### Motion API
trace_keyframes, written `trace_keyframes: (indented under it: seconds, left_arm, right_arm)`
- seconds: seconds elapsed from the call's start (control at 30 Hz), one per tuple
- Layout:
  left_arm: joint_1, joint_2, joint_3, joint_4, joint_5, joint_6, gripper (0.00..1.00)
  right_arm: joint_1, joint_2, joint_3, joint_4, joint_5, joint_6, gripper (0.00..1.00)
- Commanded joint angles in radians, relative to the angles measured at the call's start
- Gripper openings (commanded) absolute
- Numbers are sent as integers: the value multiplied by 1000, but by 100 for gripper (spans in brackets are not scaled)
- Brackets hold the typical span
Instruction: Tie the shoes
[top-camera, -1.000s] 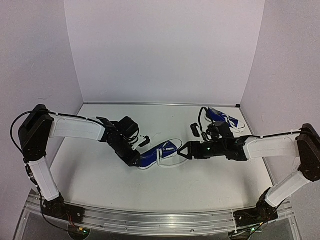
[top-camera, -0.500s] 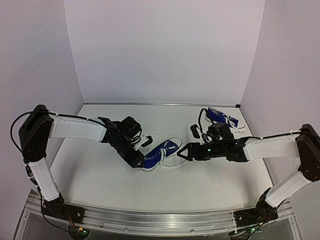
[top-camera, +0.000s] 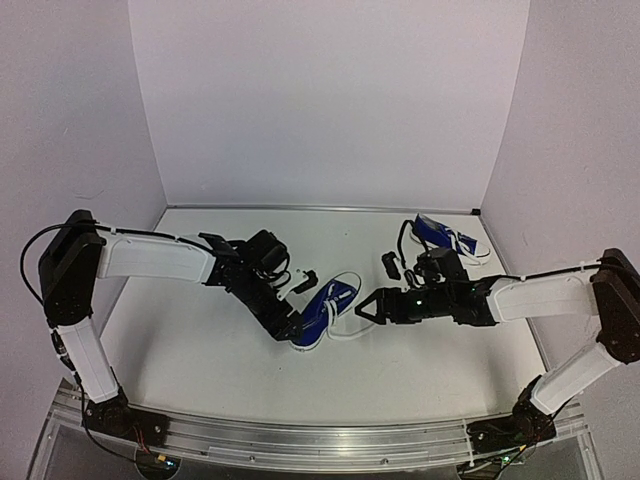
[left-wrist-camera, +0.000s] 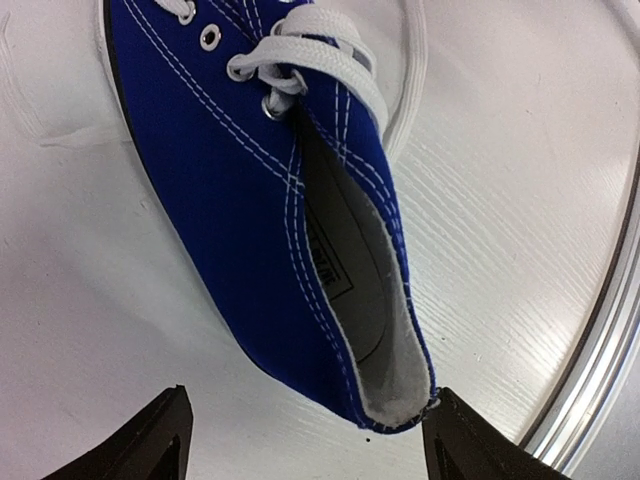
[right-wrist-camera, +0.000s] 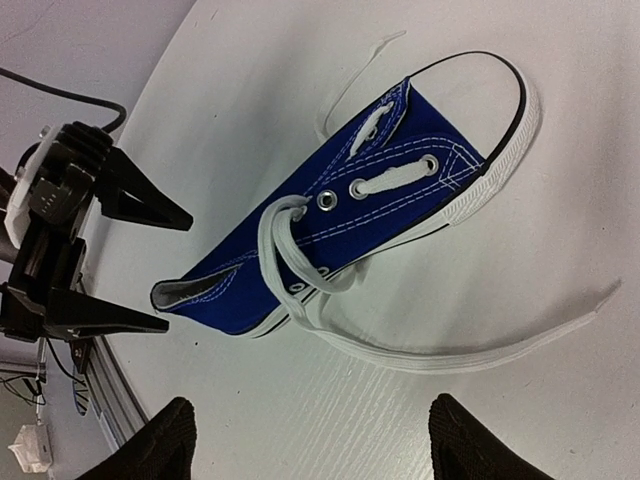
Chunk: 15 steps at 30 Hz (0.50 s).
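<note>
One blue shoe (top-camera: 325, 308) lies mid-table with its white toe cap toward the right arm and its white laces (right-wrist-camera: 300, 262) untied. A long lace end (right-wrist-camera: 470, 355) trails over the table. My left gripper (top-camera: 299, 307) is open, its fingers either side of the shoe's heel (left-wrist-camera: 390, 400). The heel rim sits right by one fingertip (left-wrist-camera: 462, 432). My right gripper (right-wrist-camera: 310, 450) is open and holds nothing, hovering just short of the loose lace. The other shoe (top-camera: 447, 236) sits at the back right.
The white table (top-camera: 200, 350) is walled at the back and both sides. An aluminium rail (top-camera: 300, 440) runs along its front edge, close to the near shoe's heel (left-wrist-camera: 600, 350). The small black item (top-camera: 388, 262) by the right arm is its wrist camera.
My left gripper has opened and let go of the shoe's heel. That arm moved right, and the shoe swung so its heel points toward the front. The right arm barely moved.
</note>
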Motion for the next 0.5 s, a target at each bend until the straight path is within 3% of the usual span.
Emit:
trace_keyframes:
  seconds: [0.0, 0.17, 0.47]
  left_arm:
    - [1, -45, 43, -5, 18, 37, 83]
    - [1, -43, 35, 32, 41, 3, 80]
    - [-42, 48, 88, 70, 36, -20, 41]
  right_arm:
    - [-7, -39, -14, 31, -8, 6, 76]
    - [-9, -42, -22, 33, -5, 7, 77]
    - [-9, -41, -31, 35, -11, 13, 76]
